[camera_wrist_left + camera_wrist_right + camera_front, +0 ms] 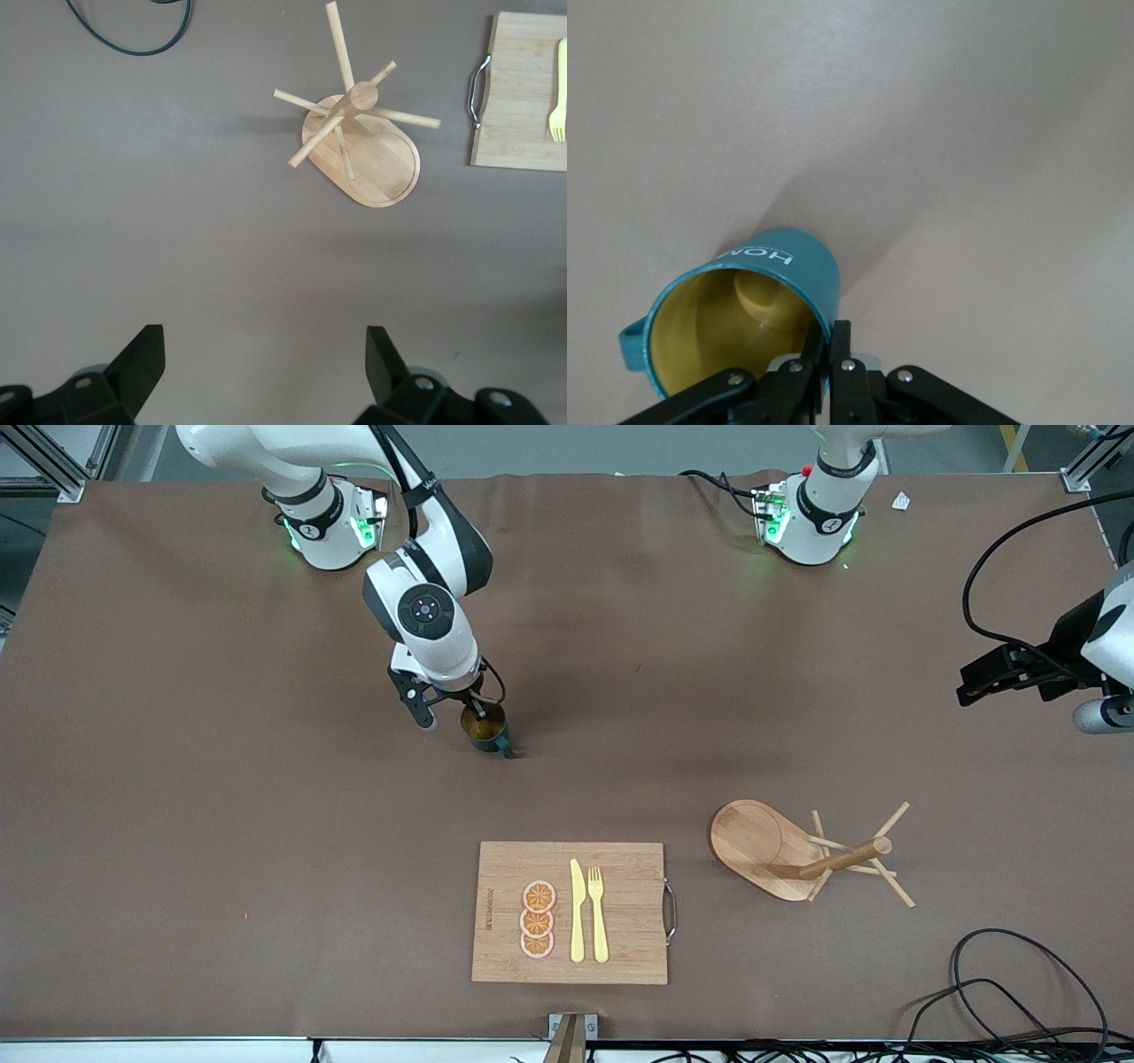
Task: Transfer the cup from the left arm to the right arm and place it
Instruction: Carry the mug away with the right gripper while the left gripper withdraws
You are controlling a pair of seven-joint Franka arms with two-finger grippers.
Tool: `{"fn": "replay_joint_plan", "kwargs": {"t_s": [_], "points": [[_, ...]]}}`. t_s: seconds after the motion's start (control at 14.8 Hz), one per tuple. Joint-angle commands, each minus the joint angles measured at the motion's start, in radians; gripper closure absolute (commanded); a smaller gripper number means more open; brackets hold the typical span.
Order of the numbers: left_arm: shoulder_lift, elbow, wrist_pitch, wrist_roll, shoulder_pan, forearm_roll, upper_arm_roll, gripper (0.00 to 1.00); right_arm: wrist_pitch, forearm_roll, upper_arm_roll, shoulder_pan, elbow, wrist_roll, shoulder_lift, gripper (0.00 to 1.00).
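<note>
- Pinching the cup (744, 310) by its rim wall, the right tool (474, 713) is clamped with one finger inside the yellow interior and one outside.
- The cup is seen around the counter's (177, 824) middle, toward the right arm's end; whether it touches the surface cannot be told.
- The left tool (266, 372) waits spread wide and empty, over the counter's edge at the left arm's end.
- A level, slow lowering is advised, releasing only once the base is seated.
</note>
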Motion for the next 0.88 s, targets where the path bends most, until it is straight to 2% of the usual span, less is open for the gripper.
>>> {"fn": "replay_joint_plan", "kwargs": {"t_s": [0.0, 0.47, 0.81], "points": [[-0.010, -0.008, 0.007, 0.048, -0.011, -0.016, 0.026, 0.00, -0.114, 0.019, 0.000, -0.045, 0.024, -0.252, -0.054, 1.00], [-0.011, -0.008, 0.009, 0.032, -0.012, -0.015, 0.025, 0.00, -0.225, 0.018, -0.003, -0.224, 0.009, -1.034, -0.152, 1.00], [-0.020, -0.009, 0.007, 0.028, -0.013, -0.013, 0.023, 0.00, -0.241, 0.012, -0.004, -0.422, -0.042, -1.686, -0.204, 1.00]]}}
